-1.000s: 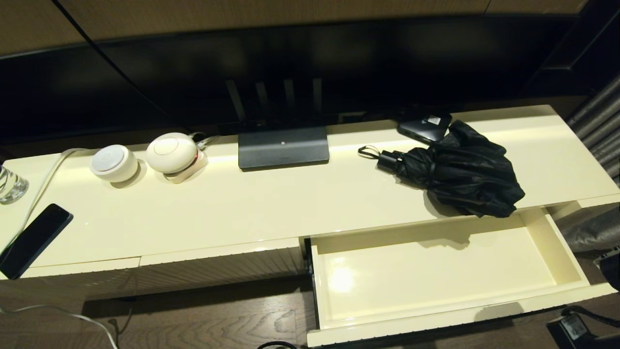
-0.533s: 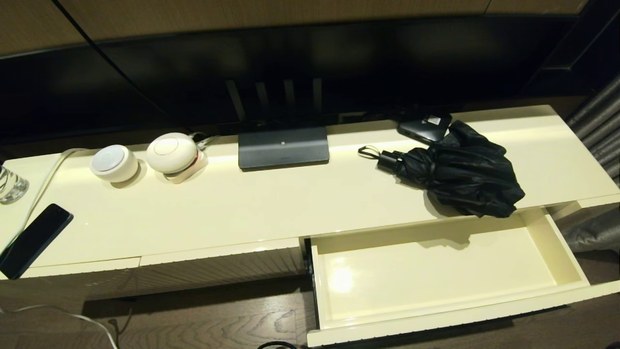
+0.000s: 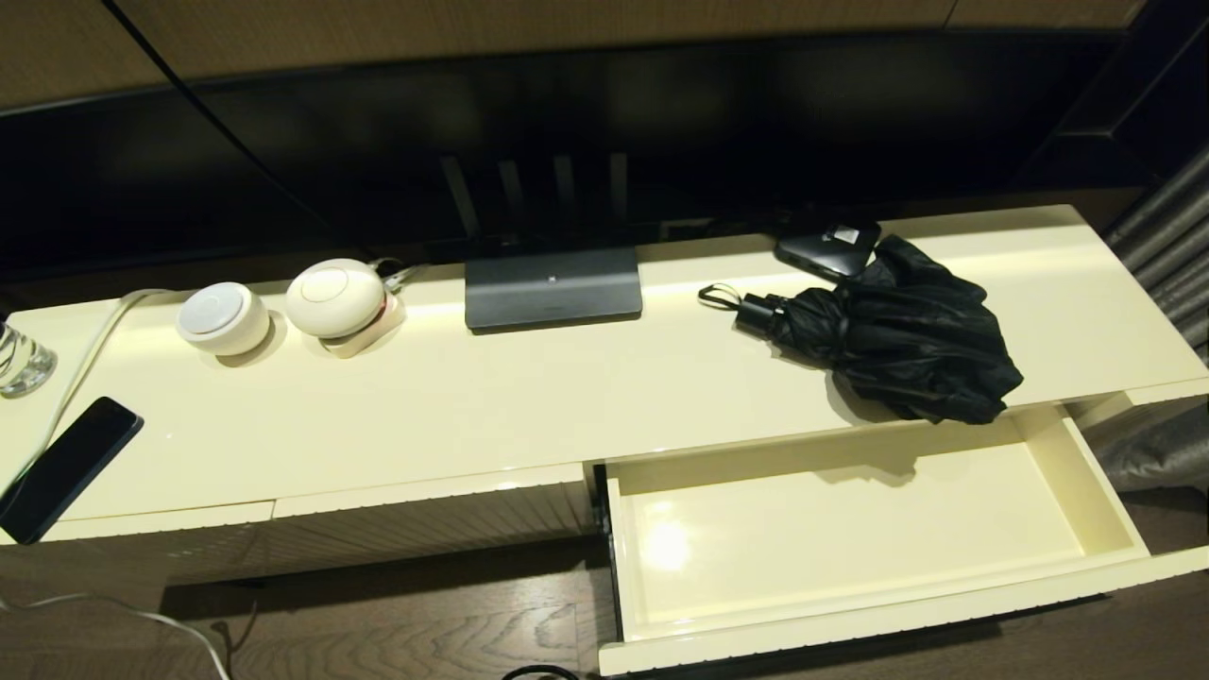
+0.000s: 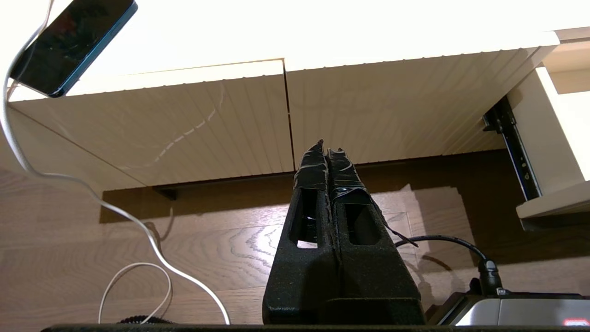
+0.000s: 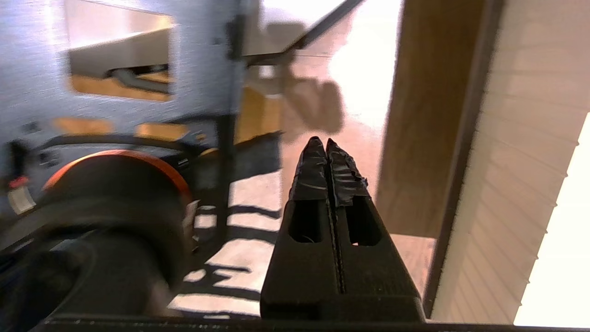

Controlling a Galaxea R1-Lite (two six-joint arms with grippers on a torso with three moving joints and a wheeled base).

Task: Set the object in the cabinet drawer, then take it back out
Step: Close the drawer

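head view looks down on the cabinet (image 3: 378, 406); both wrist views sit low, facing its ribbed front.

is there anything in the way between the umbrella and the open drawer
Nothing visible does. The umbrella lies on the cabinet top with its fabric hanging over the front edge, right above the open drawer, whose interior shows nothing inside. The small black box sits behind the umbrella, away from the drawer. Neither claw shows in the head view.

umbrella (image 3: 893, 337) on cabinet top (image 3: 529, 397) at right, behind open drawer (image 3: 850, 538), phone (image 3: 66, 467) far left
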